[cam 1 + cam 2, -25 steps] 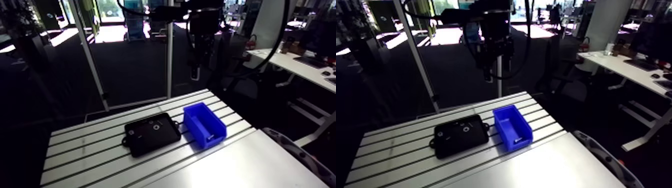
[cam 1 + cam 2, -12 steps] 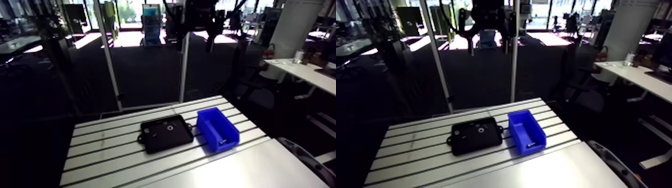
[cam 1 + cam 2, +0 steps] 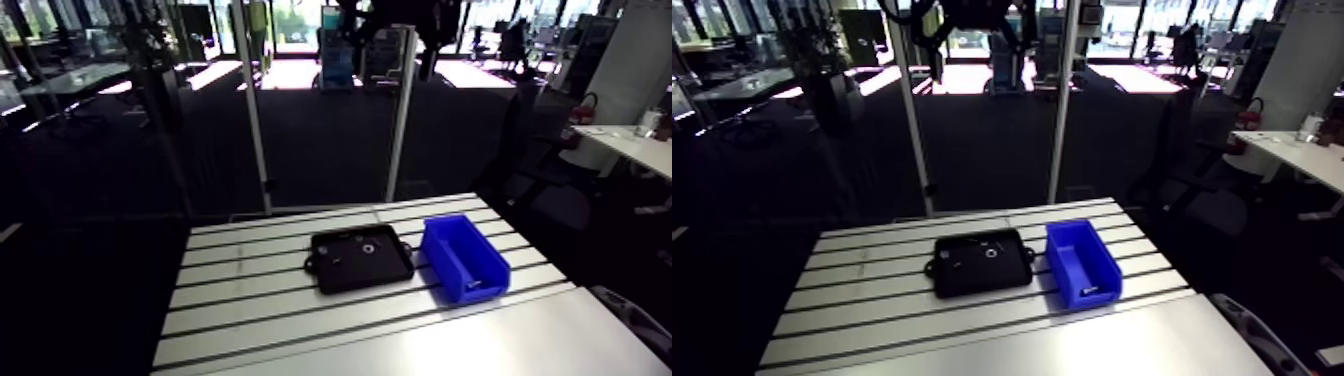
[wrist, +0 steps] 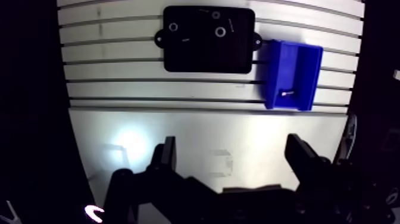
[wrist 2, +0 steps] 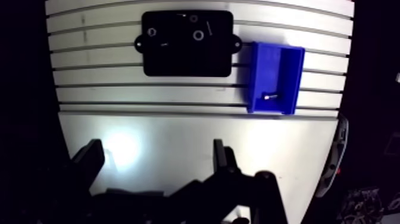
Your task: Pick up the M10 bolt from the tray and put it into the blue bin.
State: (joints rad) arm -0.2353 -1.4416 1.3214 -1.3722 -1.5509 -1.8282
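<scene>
Pincer (image 4: pixel 231 143) released, empty, high over the table (image 4: pixel 119 89). A bolt (image 4: pixel 287 92) lies in the blue bin (image 4: pixel 271 71), right of the tray (image 4: pixel 208 56). Placing looks done; next, simply withdraw.

The table (image 4: pixel 119 89) is bare aluminium, pale and satin, its far part ribbed with dark slots. Nearer the gripper the top is a smooth flat panel (image 4: pixel 196 137) that throws back a soft white glare. The tray (image 4: pixel 208 53) looks like black plastic, matt, hardly catching any light. The rings (image 4: pixel 221 31) on it shine like bright metal. The blue bin (image 4: pixel 291 59) is moulded plastic, smooth with a slight gloss on its walls, and a small bolt-like piece (image 4: pixel 288 92) in it glints like bare metal. The gripper (image 4: pixel 232 149) has dark, dull fingers (image 4: pixel 166 156).
</scene>
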